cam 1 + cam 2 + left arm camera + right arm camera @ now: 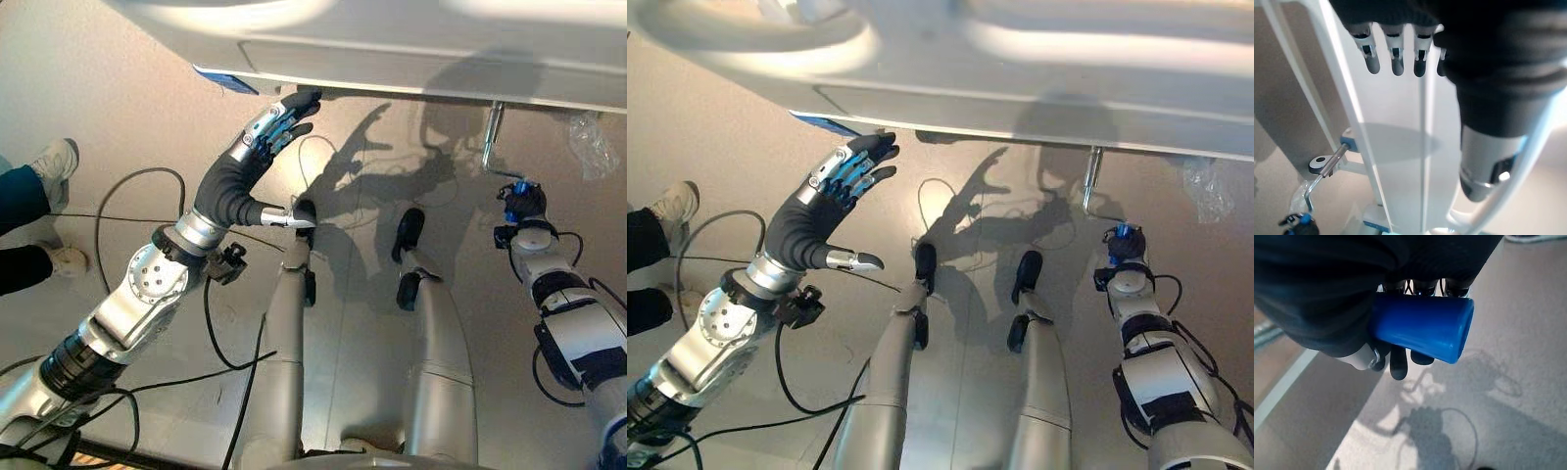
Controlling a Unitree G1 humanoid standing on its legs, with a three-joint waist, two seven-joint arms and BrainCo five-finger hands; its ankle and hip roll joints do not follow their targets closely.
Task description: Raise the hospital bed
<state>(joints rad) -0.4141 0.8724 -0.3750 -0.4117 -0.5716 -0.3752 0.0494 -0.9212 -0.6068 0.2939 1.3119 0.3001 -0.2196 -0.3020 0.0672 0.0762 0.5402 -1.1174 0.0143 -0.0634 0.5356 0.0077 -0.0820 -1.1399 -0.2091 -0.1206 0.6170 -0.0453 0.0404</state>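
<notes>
My right hand is clenched round the blue grip of the bed's crank, a bent metal rod that hangs from the underside of the white bed at my right. My left hand is raised with fingers straight and spread, released, its tips just under the bed's edge beside a blue label whose writing I cannot read. A person's shoes stand on the grey floor at far left
</notes>
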